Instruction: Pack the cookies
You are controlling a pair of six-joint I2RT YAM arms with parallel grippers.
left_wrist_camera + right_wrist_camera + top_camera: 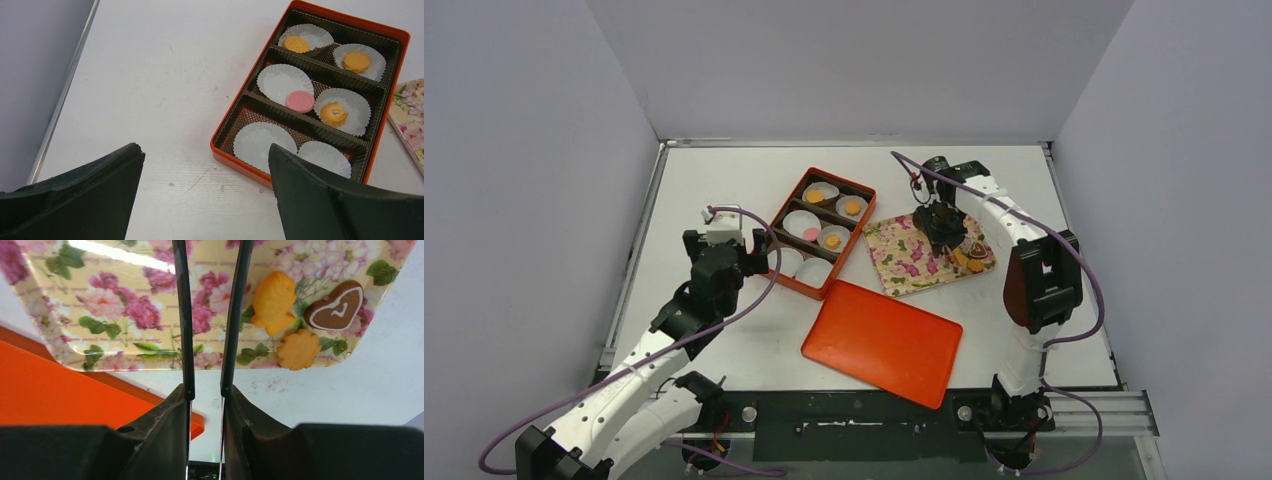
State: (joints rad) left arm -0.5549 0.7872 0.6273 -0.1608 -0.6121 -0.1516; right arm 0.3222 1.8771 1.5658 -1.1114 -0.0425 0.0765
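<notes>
The orange lid (882, 343) lies nearest. The left gripper (205, 200) is wide open over bare surface (165, 75) beside the box (227, 122), where four cookies (300, 101) sit. The right wrist view shows three more by the tray (100, 347) edge. The right gripper (209, 270) fingers nearly meet, but I cannot tell if it grips.

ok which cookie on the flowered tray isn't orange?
The brown heart cookie with white icing, at a corner of the tray; the fish-shaped cookie and flower-shaped cookie are orange.
</notes>
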